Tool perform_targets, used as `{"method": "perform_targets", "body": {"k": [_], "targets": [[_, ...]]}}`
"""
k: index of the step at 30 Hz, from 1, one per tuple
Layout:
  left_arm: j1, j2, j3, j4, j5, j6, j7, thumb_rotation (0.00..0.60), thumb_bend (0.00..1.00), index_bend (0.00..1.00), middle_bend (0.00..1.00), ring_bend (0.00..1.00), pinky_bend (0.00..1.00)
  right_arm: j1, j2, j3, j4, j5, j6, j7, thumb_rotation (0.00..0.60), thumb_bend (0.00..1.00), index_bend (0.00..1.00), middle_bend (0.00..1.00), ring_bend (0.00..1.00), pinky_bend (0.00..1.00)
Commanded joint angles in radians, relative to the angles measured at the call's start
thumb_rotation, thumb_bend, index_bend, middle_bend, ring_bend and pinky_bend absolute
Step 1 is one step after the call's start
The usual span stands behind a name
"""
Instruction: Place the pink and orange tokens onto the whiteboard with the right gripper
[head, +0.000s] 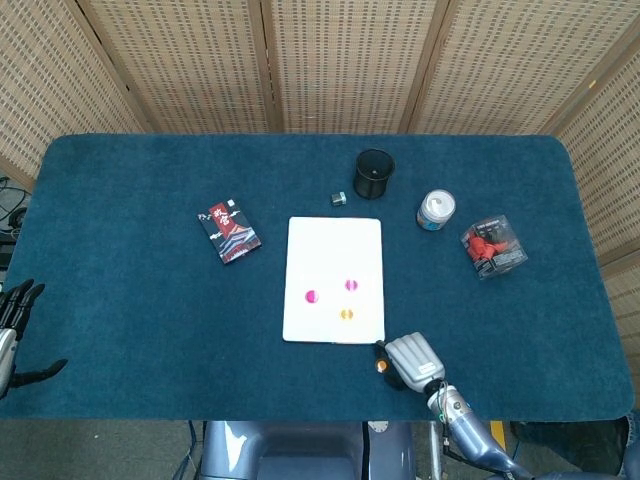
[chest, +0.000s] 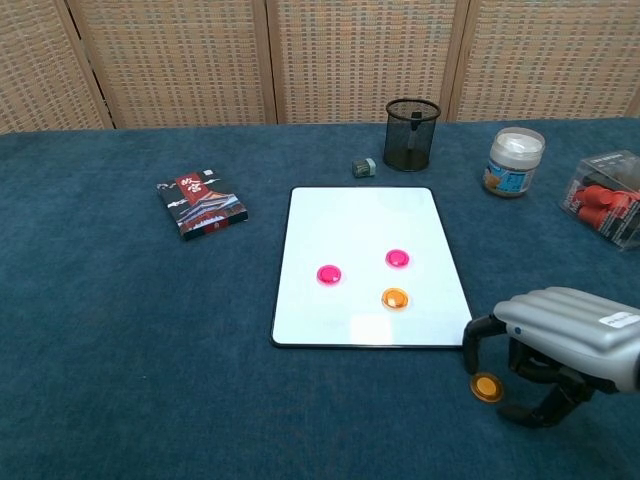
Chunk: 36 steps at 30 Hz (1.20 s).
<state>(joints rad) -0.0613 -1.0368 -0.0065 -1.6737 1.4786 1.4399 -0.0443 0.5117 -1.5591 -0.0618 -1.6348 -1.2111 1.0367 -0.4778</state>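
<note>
The whiteboard (chest: 365, 230) (head: 333, 245) lies flat in the middle of the table. On it sit two pink tokens (chest: 329, 273) (chest: 398, 258) and one orange token (chest: 395, 297) (head: 346, 314). A second orange token (chest: 487, 387) (head: 381, 366) lies on the cloth just off the board's near right corner. My right hand (chest: 555, 345) (head: 414, 361) hovers right beside it, fingers curved down around the token with a gap between them, holding nothing. My left hand (head: 15, 335) hovers open at the table's near left edge.
A black mesh cup (chest: 411, 133), a small grey cube (chest: 363, 166), a white jar (chest: 514, 162) and a clear box of red items (chest: 608, 210) stand at the back and right. A card pack (chest: 201, 207) lies left of the board.
</note>
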Motion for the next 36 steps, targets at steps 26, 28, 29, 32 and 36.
{"method": "perform_targets", "body": {"k": [26,28,29,32,36], "targets": [[0.0,-0.001,0.001,-0.002,0.001,0.002,0.004,0.6,0.0,0.0,0.0,0.0,0.0,0.028,0.003,0.087,-0.071,0.008,-0.033,0.025,0.6,0.34,0.51,0.96,1.0,1.0],[0.001,-0.001,0.0,-0.002,0.0,0.002,0.003,0.6,0.0,0.0,0.0,0.0,0.0,0.047,-0.005,0.112,-0.089,0.033,-0.038,-0.005,0.6,0.34,0.51,0.96,1.0,1.0],[0.001,-0.001,0.0,-0.002,0.0,0.002,0.003,0.6,0.0,0.0,0.0,0.0,0.0,0.058,-0.011,0.126,-0.096,0.05,-0.041,-0.023,0.6,0.34,0.51,0.96,1.0,1.0],[0.0,0.0,0.0,-0.001,-0.001,0.0,0.002,0.6,0.0,0.0,0.0,0.0,0.0,0.091,-0.035,0.164,-0.107,0.104,-0.046,-0.078,0.6,0.34,0.51,0.96,1.0,1.0],[-0.001,0.0,-0.001,-0.001,-0.003,-0.001,-0.001,0.6,0.0,0.0,0.0,0.0,0.0,0.125,-0.065,0.191,-0.104,0.152,-0.053,-0.135,0.6,0.34,0.51,0.96,1.0,1.0]]}}
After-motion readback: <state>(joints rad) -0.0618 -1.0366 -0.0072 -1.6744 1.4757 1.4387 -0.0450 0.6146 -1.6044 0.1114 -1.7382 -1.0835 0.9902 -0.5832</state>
